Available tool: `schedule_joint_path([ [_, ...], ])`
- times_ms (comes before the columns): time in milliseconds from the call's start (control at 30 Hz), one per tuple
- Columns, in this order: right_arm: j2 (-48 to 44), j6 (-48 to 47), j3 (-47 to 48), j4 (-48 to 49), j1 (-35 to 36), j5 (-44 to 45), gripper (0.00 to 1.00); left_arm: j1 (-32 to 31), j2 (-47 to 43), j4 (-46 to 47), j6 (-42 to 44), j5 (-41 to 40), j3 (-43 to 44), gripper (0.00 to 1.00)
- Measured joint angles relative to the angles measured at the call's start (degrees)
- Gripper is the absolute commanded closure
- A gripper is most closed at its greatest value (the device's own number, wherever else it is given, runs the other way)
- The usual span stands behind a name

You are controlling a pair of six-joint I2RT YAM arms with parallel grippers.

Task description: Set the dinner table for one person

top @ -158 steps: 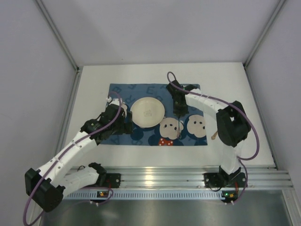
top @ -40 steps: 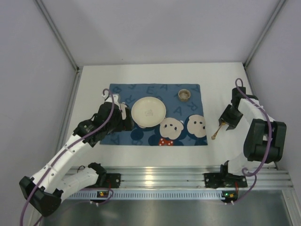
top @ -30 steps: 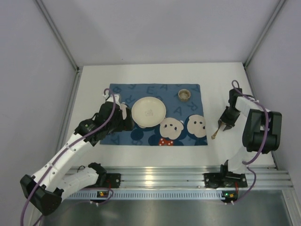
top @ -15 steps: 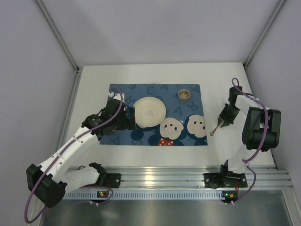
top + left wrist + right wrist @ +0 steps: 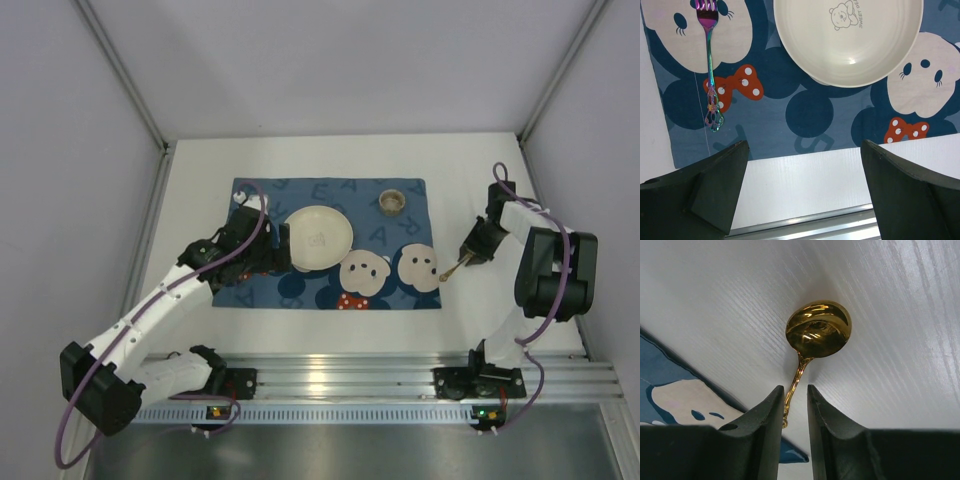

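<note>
The dinner table (image 5: 480,180) is a white top with a dark blue cartoon-mouse placemat (image 5: 340,195) on it. A cream plate (image 5: 318,238) sits mid-mat and a small cup (image 5: 391,202) stands at its far right. A rainbow fork (image 5: 710,65) lies on the mat left of the plate (image 5: 847,40). My right gripper (image 5: 794,390) is part open around the handle of a gold spoon (image 5: 817,332), low over the table by the mat's right edge (image 5: 448,271). My left gripper (image 5: 804,150) is open and empty above the mat's left part.
An aluminium rail (image 5: 400,380) runs along the table's near edge. Grey walls stand on three sides. Bare white tabletop (image 5: 805,185) lies between the mat and the rail, and also right of the mat (image 5: 715,300).
My right gripper came to the gold spoon right of the mat and has moved it left toward the mat's edge. My left gripper has shifted slightly right along the mat, toward the plate.
</note>
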Motion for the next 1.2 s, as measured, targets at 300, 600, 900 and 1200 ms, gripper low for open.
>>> schedule_joint_path([
  [300, 0.70, 0.17, 0.42, 0.13, 0.00, 0.26, 0.75, 0.00, 0.00, -0.02, 0.09, -0.02, 0.07, 0.01],
  [600, 4.48, 0.20, 4.24, -2.16, 0.61, 3.50, 0.87, 0.00, 0.00, -0.04, 0.09, -0.24, 0.15, 0.01],
  [900, 6.71, 0.04, 7.10, -5.42, 2.97, 8.07, 1.00, 0.00, 0.00, -0.04, 0.09, -0.37, 0.17, 0.01],
  [1200, 6.54, -1.38, 10.58, -8.63, 8.74, 15.74, 1.00, 0.02, 0.04, -0.04, 0.28, -0.52, 0.17, 0.01],
])
